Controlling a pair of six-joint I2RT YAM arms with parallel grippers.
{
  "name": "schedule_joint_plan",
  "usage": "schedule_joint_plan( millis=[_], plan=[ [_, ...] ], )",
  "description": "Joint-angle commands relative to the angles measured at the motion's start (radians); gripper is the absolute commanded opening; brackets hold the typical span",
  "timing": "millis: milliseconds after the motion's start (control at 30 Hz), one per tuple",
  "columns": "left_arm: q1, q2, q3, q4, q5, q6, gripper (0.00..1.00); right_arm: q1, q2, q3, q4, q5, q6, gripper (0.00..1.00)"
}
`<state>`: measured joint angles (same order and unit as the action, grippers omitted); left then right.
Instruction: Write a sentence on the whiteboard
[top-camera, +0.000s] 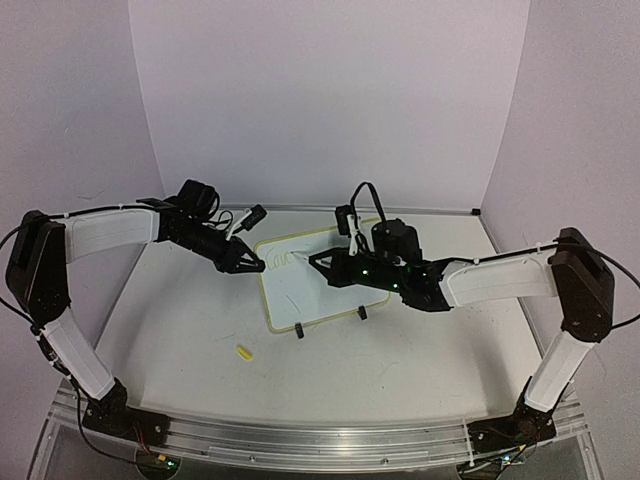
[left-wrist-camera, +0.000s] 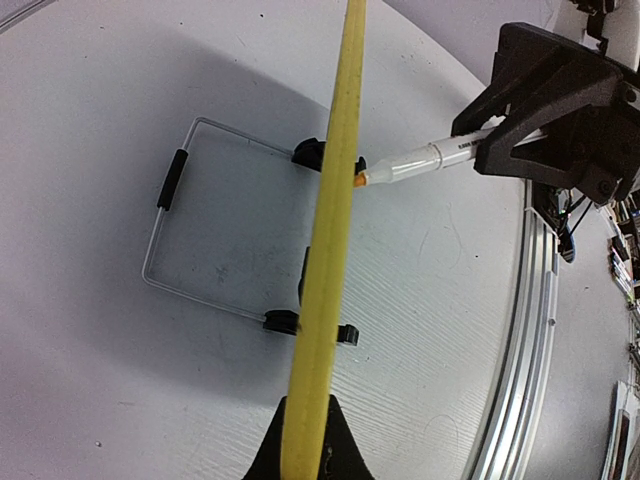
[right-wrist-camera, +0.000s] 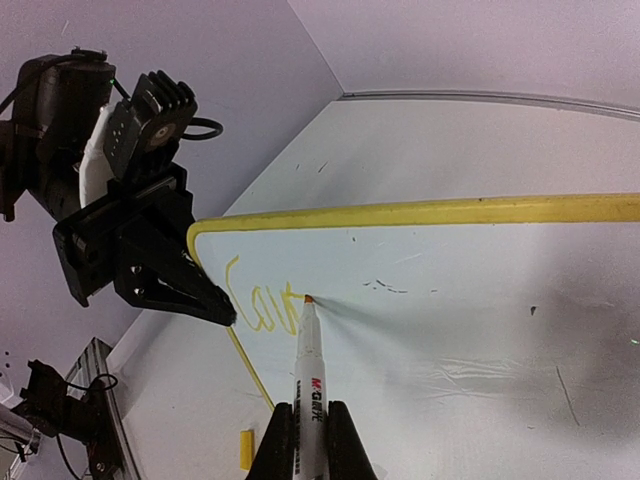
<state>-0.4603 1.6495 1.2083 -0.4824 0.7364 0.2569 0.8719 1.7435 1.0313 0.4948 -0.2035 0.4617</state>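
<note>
The whiteboard stands tilted on the table, its yellow frame around a white face. My left gripper is shut on the board's left edge; in the left wrist view the frame runs edge-on up from my left gripper. My right gripper is shut on a white marker. The marker's orange tip touches the face just right of a few yellow cursive letters, the start of the sentence. The marker also shows reaching the board from the right.
A small yellow marker cap lies on the table in front of the board, left of centre. The board's wire stand with black clip feet reaches out behind it. Short dark marks dot the white face. Walls close the table's back and sides.
</note>
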Motion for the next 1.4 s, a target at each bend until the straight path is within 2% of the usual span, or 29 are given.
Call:
schedule_joint_plan(
  millis=[0,433,800,1367],
  plan=[
    [-0.001,0.005,0.019,-0.037,-0.109,0.03,0.0,-0.008,0.001,-0.024,-0.02,0.025,0.013,0.0],
    [-0.001,0.006,0.019,-0.037,-0.108,0.03,0.0,-0.006,-0.002,-0.053,-0.015,0.027,0.033,0.0],
    [-0.002,0.005,0.019,-0.038,-0.111,0.032,0.0,-0.006,0.009,-0.053,0.119,0.037,0.09,0.0],
    [-0.001,0.003,0.019,-0.04,-0.111,0.032,0.0,-0.006,-0.014,-0.087,0.106,0.135,0.114,0.0]
  ],
)
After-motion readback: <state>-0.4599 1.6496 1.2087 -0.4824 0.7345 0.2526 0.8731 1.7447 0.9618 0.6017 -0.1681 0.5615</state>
